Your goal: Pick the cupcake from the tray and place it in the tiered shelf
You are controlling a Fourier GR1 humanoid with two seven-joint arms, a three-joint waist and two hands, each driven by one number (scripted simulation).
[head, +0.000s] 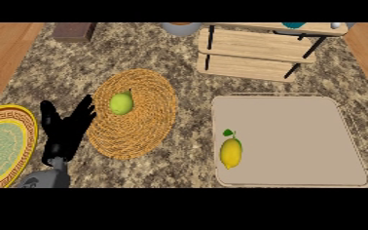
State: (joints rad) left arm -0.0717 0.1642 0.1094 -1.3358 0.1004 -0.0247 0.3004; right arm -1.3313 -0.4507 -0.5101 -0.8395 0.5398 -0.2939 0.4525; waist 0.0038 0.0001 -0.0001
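The patterned plate (13, 143) runs off the left edge, only part showing. At the top, the shelf (259, 46) is cut short — items on its upper tier (293, 25) are too cropped to identify. The left forearm (49, 178) leaves at the bottom.

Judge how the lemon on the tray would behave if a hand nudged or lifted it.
The lemon lies on its side on the flat tray, so a nudge would probably roll it, unevenly given its pointed ends. Its rounded skin looks smooth, so fingers might slip. It appears solid and unlikely to deform.
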